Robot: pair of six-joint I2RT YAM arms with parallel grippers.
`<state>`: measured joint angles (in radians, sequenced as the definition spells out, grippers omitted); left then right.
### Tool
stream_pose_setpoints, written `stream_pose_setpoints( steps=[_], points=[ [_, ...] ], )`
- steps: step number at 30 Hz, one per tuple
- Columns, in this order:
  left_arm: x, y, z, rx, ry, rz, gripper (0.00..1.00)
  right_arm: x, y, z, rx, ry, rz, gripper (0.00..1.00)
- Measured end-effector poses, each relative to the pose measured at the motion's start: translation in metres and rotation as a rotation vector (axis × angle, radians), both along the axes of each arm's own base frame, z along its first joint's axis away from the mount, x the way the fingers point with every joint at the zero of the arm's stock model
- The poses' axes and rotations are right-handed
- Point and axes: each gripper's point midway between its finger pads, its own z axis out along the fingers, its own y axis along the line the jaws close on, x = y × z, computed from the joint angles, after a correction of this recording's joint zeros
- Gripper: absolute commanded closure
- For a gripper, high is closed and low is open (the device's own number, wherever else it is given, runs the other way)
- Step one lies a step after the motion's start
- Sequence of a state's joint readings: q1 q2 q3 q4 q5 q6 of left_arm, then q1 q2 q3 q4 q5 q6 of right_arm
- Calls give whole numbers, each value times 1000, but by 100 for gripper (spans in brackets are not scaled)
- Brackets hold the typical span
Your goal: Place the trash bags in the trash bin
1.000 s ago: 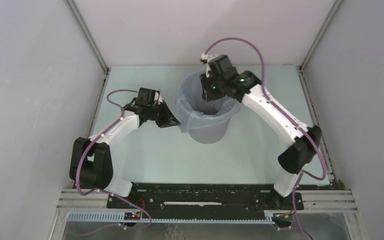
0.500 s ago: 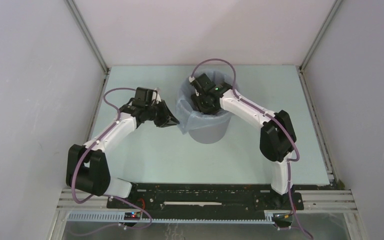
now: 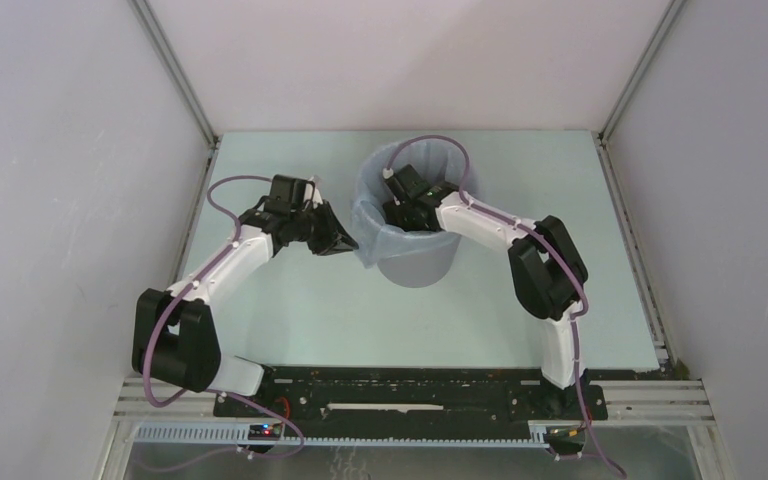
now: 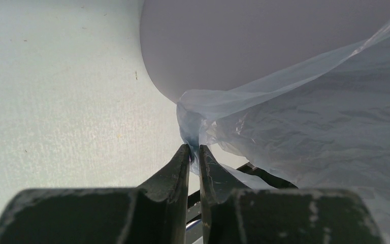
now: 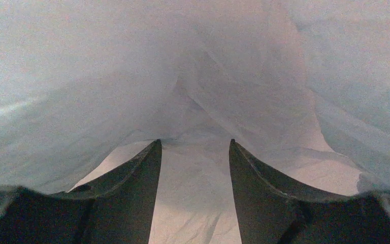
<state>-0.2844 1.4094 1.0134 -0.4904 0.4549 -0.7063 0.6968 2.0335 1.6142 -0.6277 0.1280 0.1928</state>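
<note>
The left gripper [image 4: 193, 150] pinches the trash bag's [image 3: 368, 218] hem beside the trash bin's [image 3: 416, 270] left wall, while the right gripper [image 5: 195, 146], fingers apart, sits inside, film crowding round.

The table [image 3: 290, 310] is a pale green, matte rectangle filling the middle of the top view, with white walls on its left, right and far sides. The only loose thing standing on it is the grey trash bin [image 3: 415, 268], upright in the upper middle of the frame, nearer the far edge than the near one, its rim draped with a pale blue trash bag [image 3: 370, 238]. In the left wrist view the table's surface [image 4: 56, 91] shows a few small dark specks beside the bin's wall [image 4: 244, 40].
</note>
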Motion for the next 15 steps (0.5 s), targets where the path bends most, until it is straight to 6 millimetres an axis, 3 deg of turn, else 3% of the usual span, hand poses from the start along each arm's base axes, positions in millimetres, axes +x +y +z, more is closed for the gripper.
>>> stream_pose_setpoints(
  steps=[6,9,15],
  points=[
    [-1,1,-1,5,1,-4,83,-1,5,3,31,9,9,32],
    [-1,1,-2,11,2,-3,83,-3,6,15,46,10,11,27],
    [-2,2,-3,17,2,-8,83,9,4,85,119,-90,5,24]
  ],
)
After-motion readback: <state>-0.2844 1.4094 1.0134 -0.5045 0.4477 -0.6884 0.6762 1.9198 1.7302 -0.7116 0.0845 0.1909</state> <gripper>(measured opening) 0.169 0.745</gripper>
